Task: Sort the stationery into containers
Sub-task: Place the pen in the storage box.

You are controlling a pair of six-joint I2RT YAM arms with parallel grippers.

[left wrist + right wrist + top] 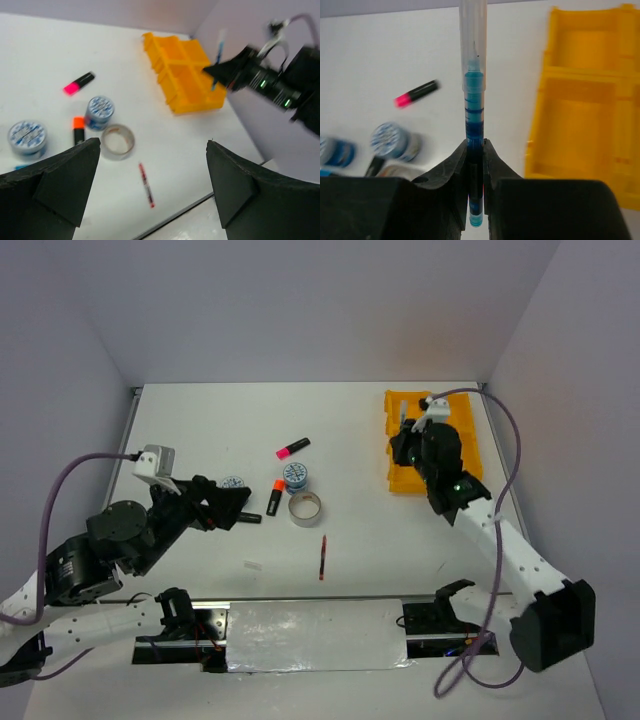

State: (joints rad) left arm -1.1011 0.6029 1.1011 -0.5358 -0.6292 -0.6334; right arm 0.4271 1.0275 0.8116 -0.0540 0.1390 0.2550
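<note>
One blue pen (473, 90) stands upright, pinched low on its barrel by our right gripper (475, 150) close beside the yellow tray (540, 125), presumably to drop in end-first. Our left gripper (152, 150) hangs spread wide and empty, facing the silver tape ring (117, 141).

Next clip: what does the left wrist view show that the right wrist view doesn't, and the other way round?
Only the left wrist view: the left gripper, open and empty with its fingers wide apart, and the right arm seen from outside, near the yellow tray. Only the right wrist view: a close look at the right gripper, shut on the blue pen, which sticks out past its fingers. Both: the tray, the pink highlighter, a blue-white tape roll and the blue pen.
</note>
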